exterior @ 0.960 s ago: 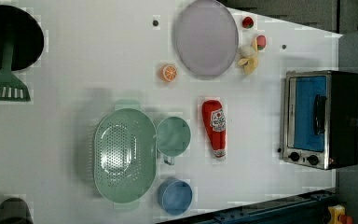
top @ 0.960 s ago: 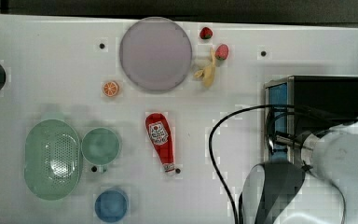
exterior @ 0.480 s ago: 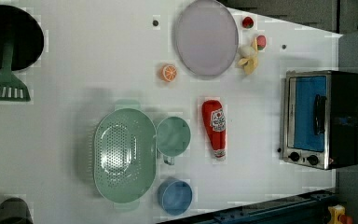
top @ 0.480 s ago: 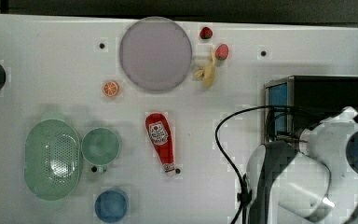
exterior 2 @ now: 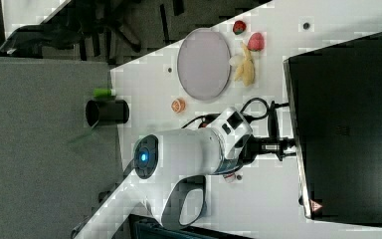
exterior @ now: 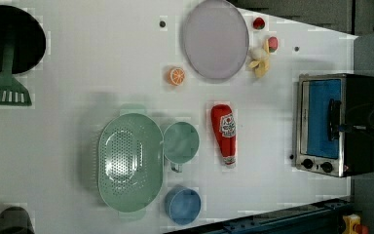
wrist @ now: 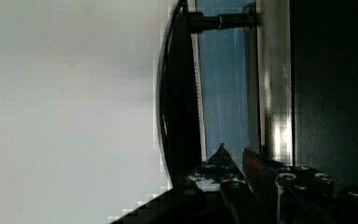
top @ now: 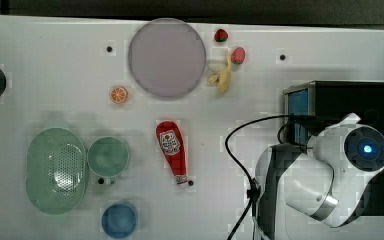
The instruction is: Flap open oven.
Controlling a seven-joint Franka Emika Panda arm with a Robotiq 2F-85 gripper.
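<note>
The oven stands at the top view's right, black on top, and my white arm covers its near half. In the left view its blue door lies flat against the silver frame, with the black bar handle across it and knobs at one end. My gripper reaches the handle from the left view's right. In the wrist view the handle runs down to the left of my fingers, both fingertips behind the bar against the blue glass. The gripper is nearly shut behind the handle.
A red ketchup bottle lies mid-table. A purple plate, banana, strawberries and orange slice sit beyond it. A green colander, green cup and blue cup stand at the top view's left.
In the top view my arm has come down and turned. The gripper has settled at the handle and its fingers have drawn in slightly. The door has not moved.
</note>
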